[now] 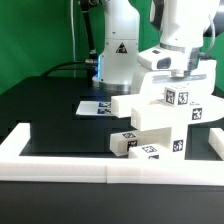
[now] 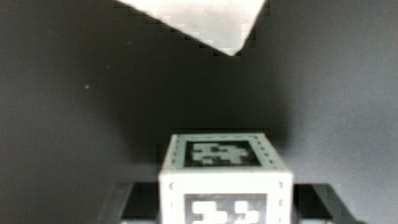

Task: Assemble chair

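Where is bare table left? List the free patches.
Free: the black table between the border wall and the marker board. Crowded: the exterior view's right, where the chair parts pile under the gripper.

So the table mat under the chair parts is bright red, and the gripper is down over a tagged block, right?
Not quite. The table mat is black, not red, as the exterior view shows. The rest holds: the gripper is down over a tagged block, which the wrist view shows between its jaws.

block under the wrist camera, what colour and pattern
White block with black-and-white square tags; wrist view shows it best.
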Controlling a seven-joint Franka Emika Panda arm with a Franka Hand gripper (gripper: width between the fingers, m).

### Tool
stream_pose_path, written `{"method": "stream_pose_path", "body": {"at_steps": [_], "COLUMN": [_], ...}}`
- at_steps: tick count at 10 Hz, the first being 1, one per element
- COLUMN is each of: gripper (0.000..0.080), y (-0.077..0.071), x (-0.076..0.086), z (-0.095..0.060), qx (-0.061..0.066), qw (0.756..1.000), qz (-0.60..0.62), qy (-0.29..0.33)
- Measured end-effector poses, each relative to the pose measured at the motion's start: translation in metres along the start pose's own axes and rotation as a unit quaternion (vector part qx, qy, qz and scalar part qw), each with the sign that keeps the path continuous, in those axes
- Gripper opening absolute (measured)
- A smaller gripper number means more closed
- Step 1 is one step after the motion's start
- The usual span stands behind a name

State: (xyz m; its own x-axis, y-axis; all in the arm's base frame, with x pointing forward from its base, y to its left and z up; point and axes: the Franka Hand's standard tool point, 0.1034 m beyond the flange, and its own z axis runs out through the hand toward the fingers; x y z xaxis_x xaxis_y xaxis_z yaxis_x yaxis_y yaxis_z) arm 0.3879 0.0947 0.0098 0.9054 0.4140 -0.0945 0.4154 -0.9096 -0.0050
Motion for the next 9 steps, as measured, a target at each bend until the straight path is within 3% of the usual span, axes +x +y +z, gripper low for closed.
{"method": "stream_pose_path", "body": {"at_steps": [6,9], "gripper": [0.0285,0.0287], "y": [0.0,0.012], "x": [0.0,-0.005], "z": [0.0,-0.007], "qx": [0.0,-0.003], "qw": [1.0,1.0], "qz": [0.0,-0.017], "qy": [0.0,0.003]}}
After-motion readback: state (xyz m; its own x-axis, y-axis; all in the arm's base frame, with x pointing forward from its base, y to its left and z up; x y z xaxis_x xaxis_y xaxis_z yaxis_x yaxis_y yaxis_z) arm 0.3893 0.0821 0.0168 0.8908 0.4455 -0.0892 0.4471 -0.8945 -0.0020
